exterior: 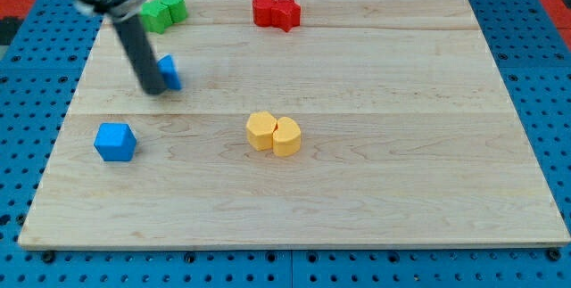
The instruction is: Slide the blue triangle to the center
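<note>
Rod slants down from view's top left; my tip (157, 90) rests on desk (375, 181), touching left side of blue triangle (169, 71), partly hidden behind rod. No hand on arm, nothing held. Triangle in upper left area, well apart from centre. Blue cube (115, 141) lower left. Two green blocks (164, 11) touching, top left. Two red blocks (276, 12) top middle. Two yellow blocks (274, 134) touching, near centre.

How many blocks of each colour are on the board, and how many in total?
Green blocks: 2
Red blocks: 2
Yellow blocks: 2
Blue: 2, the blue cube and the blue triangle, partly hidden behind my tip
Total: 8
</note>
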